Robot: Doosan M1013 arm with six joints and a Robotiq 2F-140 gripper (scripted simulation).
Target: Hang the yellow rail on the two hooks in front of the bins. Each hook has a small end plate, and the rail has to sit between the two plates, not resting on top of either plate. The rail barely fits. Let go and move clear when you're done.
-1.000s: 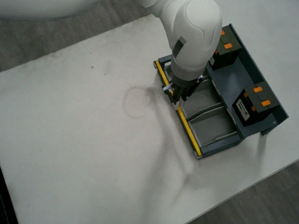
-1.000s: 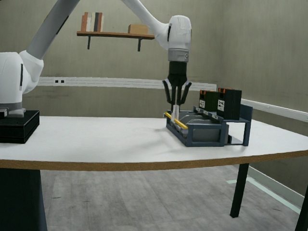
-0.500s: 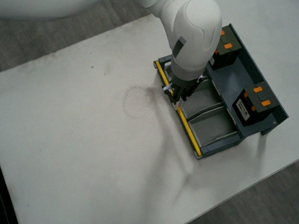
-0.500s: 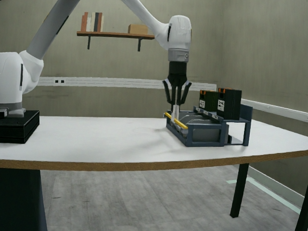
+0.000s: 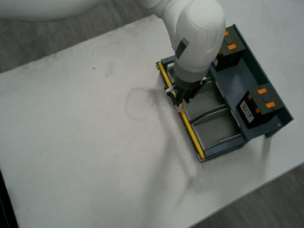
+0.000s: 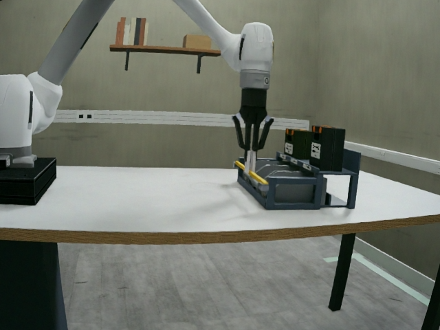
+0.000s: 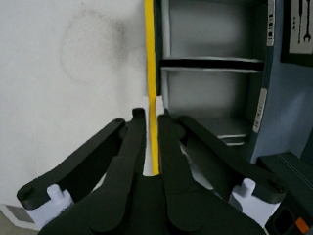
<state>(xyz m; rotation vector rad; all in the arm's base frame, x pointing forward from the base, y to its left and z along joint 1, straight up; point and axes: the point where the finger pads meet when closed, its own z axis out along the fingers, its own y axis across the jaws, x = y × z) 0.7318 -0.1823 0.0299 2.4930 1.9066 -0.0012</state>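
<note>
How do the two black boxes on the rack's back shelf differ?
The far box sits at the shelf end nearest the arm, partly hidden under it; the near box sits in full view at the other end. The near box's white label shows plainly from above; the far box's barely shows. Both are dark, upright, with orange tabs on top.
</note>
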